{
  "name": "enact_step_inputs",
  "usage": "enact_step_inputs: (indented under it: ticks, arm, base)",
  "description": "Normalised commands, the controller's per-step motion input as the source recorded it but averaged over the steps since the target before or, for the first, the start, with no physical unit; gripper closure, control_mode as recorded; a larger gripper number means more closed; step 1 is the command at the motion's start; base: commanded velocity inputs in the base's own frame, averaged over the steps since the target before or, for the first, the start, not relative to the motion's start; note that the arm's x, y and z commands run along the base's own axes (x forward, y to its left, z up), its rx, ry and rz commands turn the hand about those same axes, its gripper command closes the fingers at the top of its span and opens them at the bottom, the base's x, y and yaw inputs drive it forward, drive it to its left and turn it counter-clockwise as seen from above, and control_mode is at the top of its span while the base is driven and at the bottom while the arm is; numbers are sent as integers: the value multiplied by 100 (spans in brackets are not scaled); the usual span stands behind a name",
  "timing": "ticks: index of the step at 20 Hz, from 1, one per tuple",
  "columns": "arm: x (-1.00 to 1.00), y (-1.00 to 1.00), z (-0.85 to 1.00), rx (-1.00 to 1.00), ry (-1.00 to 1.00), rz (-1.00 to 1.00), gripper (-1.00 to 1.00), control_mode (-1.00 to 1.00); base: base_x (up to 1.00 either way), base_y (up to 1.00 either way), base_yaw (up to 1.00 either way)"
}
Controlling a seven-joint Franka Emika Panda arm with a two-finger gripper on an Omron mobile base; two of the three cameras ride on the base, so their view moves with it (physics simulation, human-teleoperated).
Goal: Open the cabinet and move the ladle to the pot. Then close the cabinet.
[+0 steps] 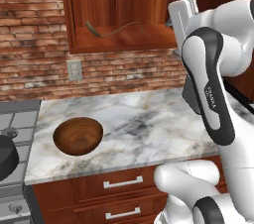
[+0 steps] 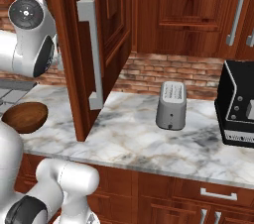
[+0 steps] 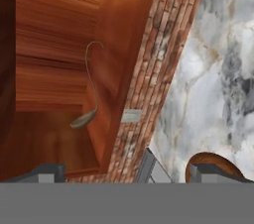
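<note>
While the cabinet [image 1: 124, 44] stands open at the top of the left base view, the ladle [image 1: 113, 30] lies on its shelf, touched by nothing. Seen from the hand, the gripper [image 3: 126, 172] is spread wide and empty. At lower left sits the pot [image 1: 6, 157] (cut by the edge, probably on the stove), beside a bowl [image 1: 78, 136] on the counter [image 1: 149, 124].

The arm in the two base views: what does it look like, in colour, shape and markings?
The arm is made of smooth, rounded white shells with dark grey-black bands at the joints. One dark band in the left base view carries small pale lettering, too small to read. In the right base view a joint ends in a round dark cap with a pale ring. No loose cables show. The gripper has two small dark fingertips.
</note>
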Motion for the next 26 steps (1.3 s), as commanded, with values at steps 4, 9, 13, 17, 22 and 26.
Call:
enact_step_inputs:
  ticks: [4,9,13,17,22,26]
  arm:
    - [7,-8,0,0,-2,2,-100,-100]
    - [4,-1,0,0,-3,2,-100,-100]
    - [7,0,0,0,-1,1,-100,-100]
    - [11,0,0,0,0,0,-100,-100]
    - [25,0,0,0,0,0,-100,-100]
    - [38,0,0,1,0,0,-100,-100]
  base:
    - [0,0,0]
    - [0,0,0]
    - [0,0,0]
    - [0,0,0]
    - [0,0,0]
    - [0,0,0]
